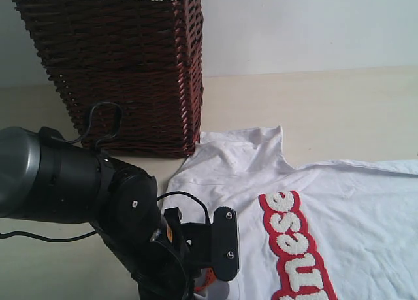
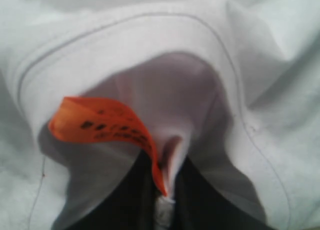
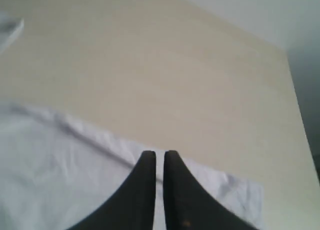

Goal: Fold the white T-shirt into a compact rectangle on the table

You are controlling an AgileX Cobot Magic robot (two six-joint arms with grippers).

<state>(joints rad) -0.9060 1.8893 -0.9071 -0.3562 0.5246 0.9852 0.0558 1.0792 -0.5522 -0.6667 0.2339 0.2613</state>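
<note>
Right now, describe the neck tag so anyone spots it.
The white T-shirt lies beside the brown wicker basket on the table. Inside its collar, by the closed left gripper, sits the neck tag: the only orange piece, dark-printed.

Your left arm (image 1: 72, 179) is reaching in low from the left, its black wrist is angling downward, your left end effector (image 2: 166, 190) is pinching the white T-shirt (image 2: 150, 44) at the neckline, jaws closed, your right end effector (image 3: 159, 160) is pointing forward, its dark fingers (image 3: 142, 190) are sitting nearly together, a thin slit between them.

Pale wall (image 1: 313, 25), wicker basket (image 1: 117, 71) (lace-trimmed)
</note>
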